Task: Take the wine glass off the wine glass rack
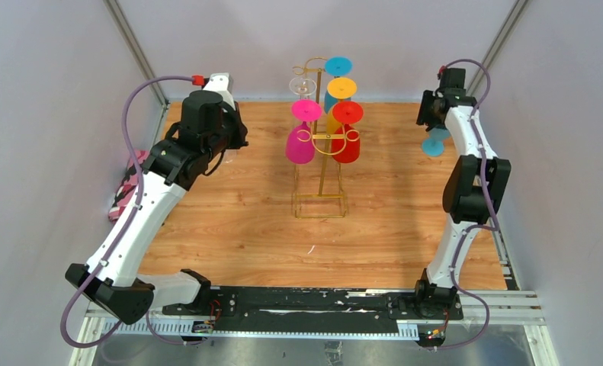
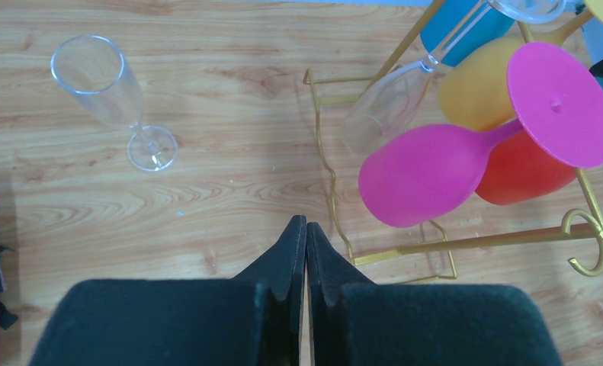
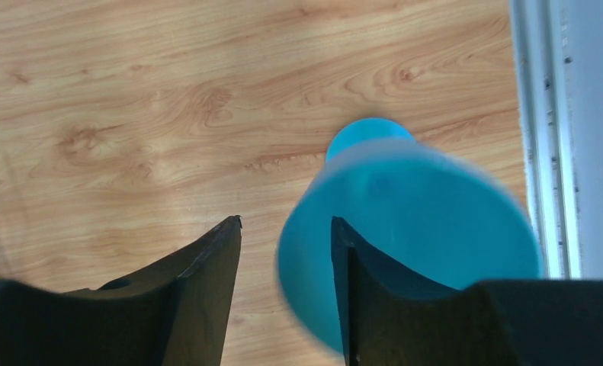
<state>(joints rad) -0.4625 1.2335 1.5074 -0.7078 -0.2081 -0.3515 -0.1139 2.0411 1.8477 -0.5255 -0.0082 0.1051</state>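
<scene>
The left arm [image 1: 142, 206] rises from its base at the near left corner and reaches forward over the worktop [image 1: 237, 229], its wrist bent down short of the far left corner. The left gripper [image 2: 306, 223] has its jaws pressed together with nothing between them, pointing at bare wood just left of the rack's foot. The right arm [image 1: 473, 183] stands steeper, folded at the elbow, with its wrist high near the far right edge. The right gripper [image 3: 285, 221] has its jaws spread apart. The light blue wine glass [image 3: 420, 229] is off the rack, at the far right of the worktop. It is blurred and overlaps the right-hand finger without being pinched. Its long axis runs toward the camera, wide end up and narrow end toward the wood.

In the middle, the wine glass rack [image 2: 466, 243] stands upright with its wire base on the worktop and its pole vertical. A pink glass [image 2: 428, 171], a red glass [image 2: 530, 179], a yellow glass [image 2: 477, 95], a darker blue glass [image 2: 458, 27] and a clear flute [image 2: 382, 114] hang from it bowl-down, feet caught in the hooks. Far left, a second clear flute [image 2: 107, 88] stands on the wood, well apart from the rack.
</scene>
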